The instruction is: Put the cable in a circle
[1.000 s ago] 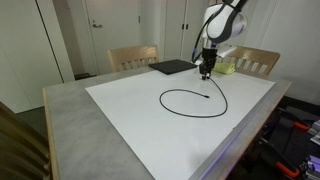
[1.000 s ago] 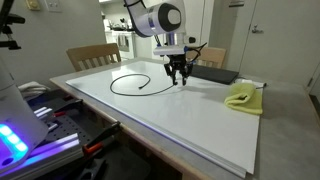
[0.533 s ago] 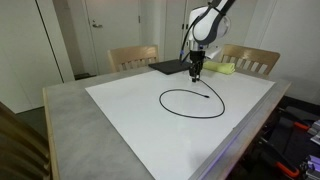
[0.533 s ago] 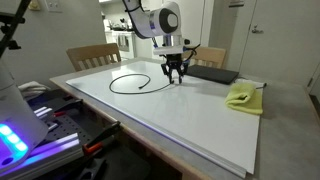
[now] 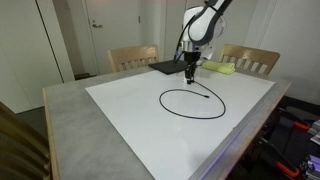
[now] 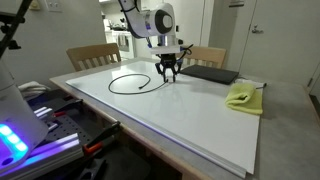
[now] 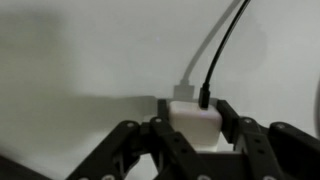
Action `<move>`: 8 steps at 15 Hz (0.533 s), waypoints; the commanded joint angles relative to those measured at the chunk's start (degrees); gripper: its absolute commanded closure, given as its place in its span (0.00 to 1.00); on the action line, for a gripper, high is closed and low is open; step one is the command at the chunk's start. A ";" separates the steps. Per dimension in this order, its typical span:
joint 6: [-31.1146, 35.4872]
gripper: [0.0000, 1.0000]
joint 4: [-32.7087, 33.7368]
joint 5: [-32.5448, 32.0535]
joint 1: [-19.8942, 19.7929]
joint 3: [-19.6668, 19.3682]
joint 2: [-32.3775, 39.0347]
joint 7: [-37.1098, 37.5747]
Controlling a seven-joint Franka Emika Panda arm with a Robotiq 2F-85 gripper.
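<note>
One grip: my gripper (image 7: 195, 125) has its jaws half-closed, pinching the small white plug block (image 7: 195, 112) on the long thin black cable (image 5: 161, 99).
Cable place: on the broad white tabletop sheet (image 5: 120, 105), loop at six o'clock from my gripper.
Risk: if I drag now, the tail could pull the loop flat; a slipping plug would drop it.
Cable look: slack, near-closed ring, loose end inside toward two o'clock.
</note>
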 commanded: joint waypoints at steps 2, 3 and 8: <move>-0.59 0.73 2.37 -1.28 -0.83 4.78 2.02 -9.91; -0.42 0.73 2.79 -1.40 -0.95 5.65 2.32 -12.18; 0.61 0.73 4.34 -1.17 -0.65 10.70 3.83 -23.43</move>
